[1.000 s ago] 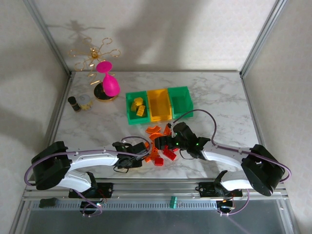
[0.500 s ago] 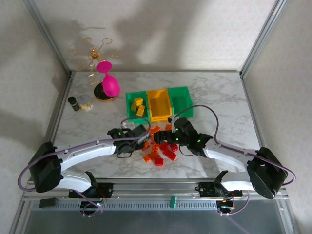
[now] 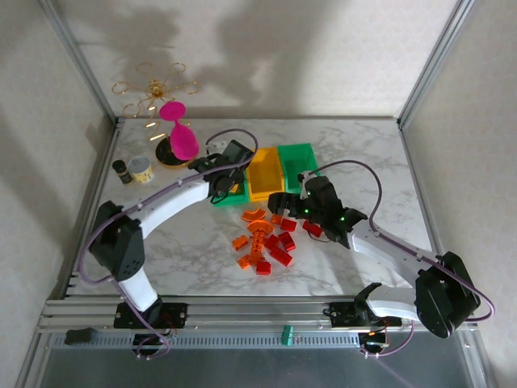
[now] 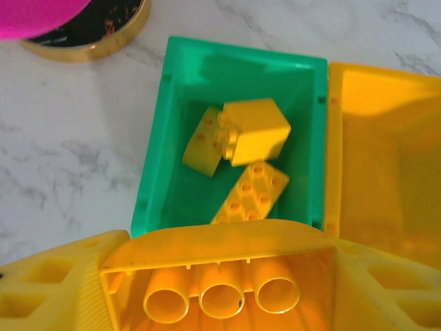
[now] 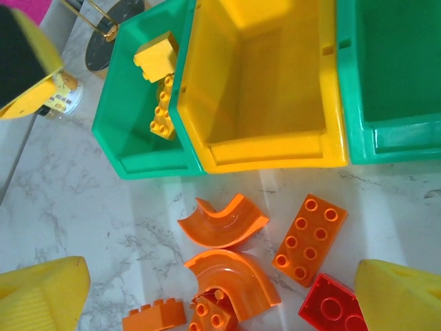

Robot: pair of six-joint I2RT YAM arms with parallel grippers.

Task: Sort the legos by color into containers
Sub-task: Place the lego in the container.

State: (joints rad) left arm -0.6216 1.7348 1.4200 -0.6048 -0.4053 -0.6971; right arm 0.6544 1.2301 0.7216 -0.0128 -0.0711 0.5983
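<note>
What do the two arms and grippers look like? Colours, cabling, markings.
Left arm and right arm: white curved links, black joints, purple cables looped alongside. Left gripper and right gripper have black bodies; fingers are yellow and ribbed. Small green light near right wrist.

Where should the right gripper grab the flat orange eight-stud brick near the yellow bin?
Pinch the orange eight-stud brick across its two long sides, coming straight down. It lies flat, studs up, slanted, so turn the wrist to match; the red brick crowds its near end.
</note>
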